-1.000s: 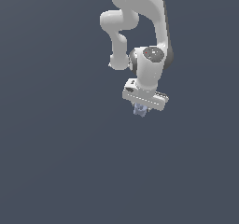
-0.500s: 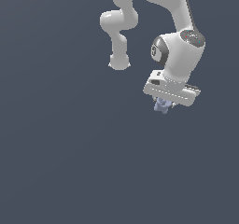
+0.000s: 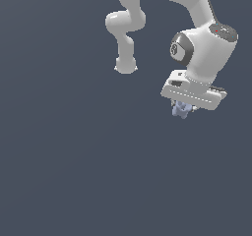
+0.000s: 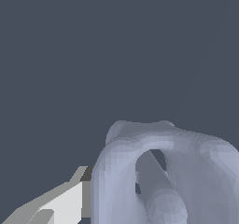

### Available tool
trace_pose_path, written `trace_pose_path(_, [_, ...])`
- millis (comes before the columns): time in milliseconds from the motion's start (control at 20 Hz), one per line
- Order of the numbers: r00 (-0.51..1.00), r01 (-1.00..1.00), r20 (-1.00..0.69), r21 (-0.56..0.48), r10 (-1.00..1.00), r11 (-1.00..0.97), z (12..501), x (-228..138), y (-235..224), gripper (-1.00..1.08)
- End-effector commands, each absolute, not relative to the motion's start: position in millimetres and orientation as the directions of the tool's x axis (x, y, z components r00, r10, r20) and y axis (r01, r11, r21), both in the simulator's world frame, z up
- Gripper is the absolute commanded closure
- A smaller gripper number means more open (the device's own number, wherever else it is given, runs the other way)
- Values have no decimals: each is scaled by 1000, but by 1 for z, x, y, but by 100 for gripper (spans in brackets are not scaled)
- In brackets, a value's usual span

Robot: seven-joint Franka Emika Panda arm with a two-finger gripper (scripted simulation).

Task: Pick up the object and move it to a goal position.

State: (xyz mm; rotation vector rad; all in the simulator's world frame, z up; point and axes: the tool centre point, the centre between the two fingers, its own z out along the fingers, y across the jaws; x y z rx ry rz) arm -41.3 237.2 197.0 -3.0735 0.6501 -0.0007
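The object (image 3: pixel 181 110) is a tiny pale blue-lavender lumpy item, held under the white arm's hand in the exterior view. My gripper (image 3: pixel 184 108) is shut on it, and the fingers are mostly hidden behind the hand and the object. In the wrist view the object (image 4: pixel 158 171) fills the near part of the picture as a looped, lumpy shape. One white-grey finger (image 4: pixel 60 204) shows beside it, touching it. The object hangs in the air, off any surface.
The white arm's elbow and links (image 3: pixel 125 28) rise at the exterior view's upper middle. The background is a plain dark grey-blue with no other objects seen.
The gripper has carried the object steadily toward the exterior view's right and slightly up. The grip on the object is unchanged.
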Motion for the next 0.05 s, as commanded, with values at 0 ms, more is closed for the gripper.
trace_pose_path(0, [914,-406,0,0,-406,-914,198,-41,239,108])
